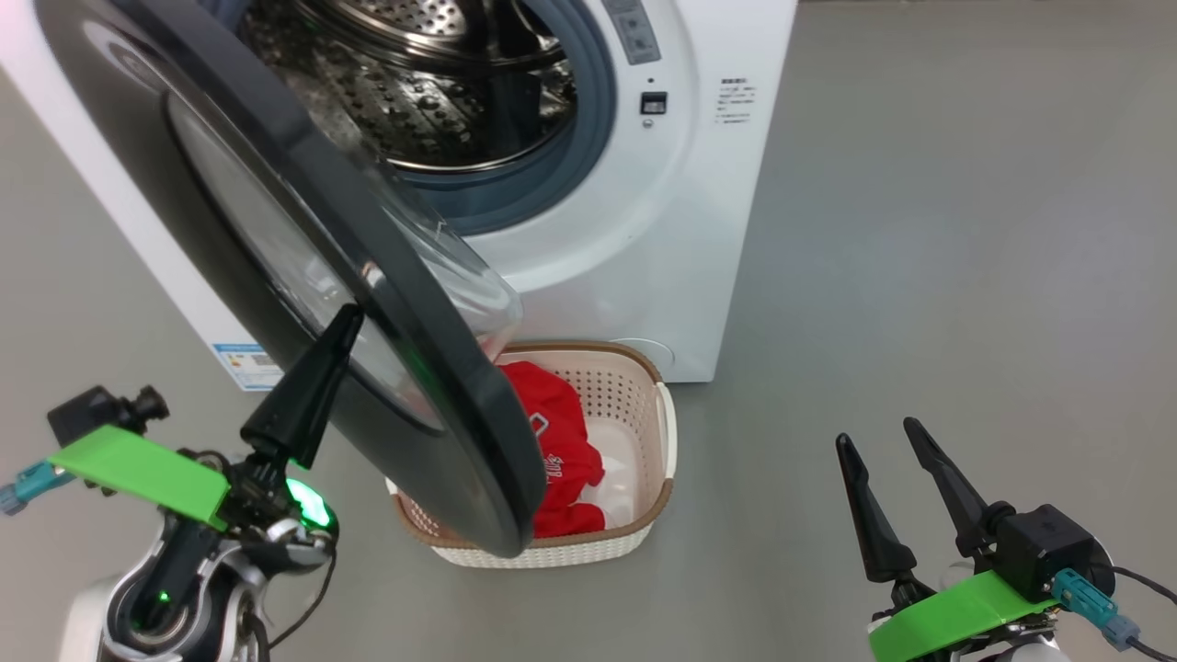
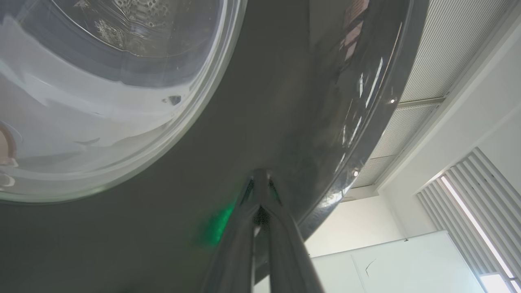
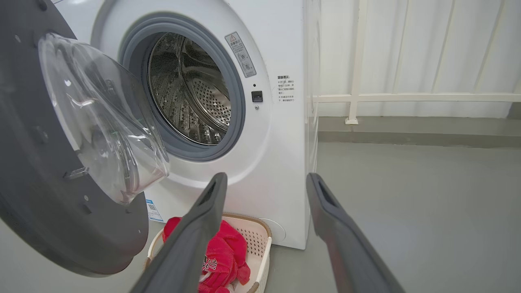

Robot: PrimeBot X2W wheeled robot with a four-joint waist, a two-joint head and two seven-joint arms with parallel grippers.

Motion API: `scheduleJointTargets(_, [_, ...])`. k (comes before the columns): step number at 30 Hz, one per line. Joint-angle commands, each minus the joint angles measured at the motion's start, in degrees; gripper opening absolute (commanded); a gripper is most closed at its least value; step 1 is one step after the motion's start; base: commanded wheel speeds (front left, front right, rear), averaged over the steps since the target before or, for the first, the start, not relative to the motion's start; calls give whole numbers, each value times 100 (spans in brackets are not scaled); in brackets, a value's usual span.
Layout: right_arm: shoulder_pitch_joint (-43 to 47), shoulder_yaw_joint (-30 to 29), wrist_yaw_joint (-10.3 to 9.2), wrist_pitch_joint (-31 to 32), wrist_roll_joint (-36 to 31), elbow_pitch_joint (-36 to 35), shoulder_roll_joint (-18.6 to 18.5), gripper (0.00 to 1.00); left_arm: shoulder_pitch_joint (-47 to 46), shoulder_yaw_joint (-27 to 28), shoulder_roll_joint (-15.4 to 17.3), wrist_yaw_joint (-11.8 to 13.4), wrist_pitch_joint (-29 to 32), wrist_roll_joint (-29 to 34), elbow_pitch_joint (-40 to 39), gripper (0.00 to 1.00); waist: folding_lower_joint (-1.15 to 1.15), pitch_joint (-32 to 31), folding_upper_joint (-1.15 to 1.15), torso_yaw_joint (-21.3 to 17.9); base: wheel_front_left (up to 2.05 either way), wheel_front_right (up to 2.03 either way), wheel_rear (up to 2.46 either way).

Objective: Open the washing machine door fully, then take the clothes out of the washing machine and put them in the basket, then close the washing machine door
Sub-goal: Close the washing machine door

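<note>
The washing machine stands with its steel drum bare. Its black-rimmed door hangs partly open, swung out over the basket. My left gripper is shut, its tip pressed against the door's outer face beside the glass window; the left wrist view shows my left gripper touching the dark rim. The red clothes lie in the cream basket on the floor before the machine. Low at the right, my right gripper hangs open with nothing in it, and the right wrist view shows the clothes in the basket.
Grey floor spreads to the right of the machine. A white railing and wall stand behind the machine in the right wrist view. A blue-and-white label marks the machine's lower left corner.
</note>
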Motion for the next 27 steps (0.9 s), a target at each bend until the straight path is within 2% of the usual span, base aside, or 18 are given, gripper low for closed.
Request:
scheduleJointTargets(1, [-250, 113, 26, -51, 75, -125, -42, 100, -306, 66, 85, -91, -37, -68, -108, 0, 0, 86, 0, -173, 0, 0, 0])
scheduleJointTargets(9, [-309, 122, 26, -51, 75, -138, -42, 100, -648, -151, 85, -293, -237, -252, 98, 0, 0, 222, 0, -407, 0, 0, 0])
scheduleJointTargets(27, [-520, 193, 26, -51, 51, -179, -42, 100, -1720, -527, 85, -633, -900, -229, 981, 0, 0, 726, 0, -751, 0, 0, 0])
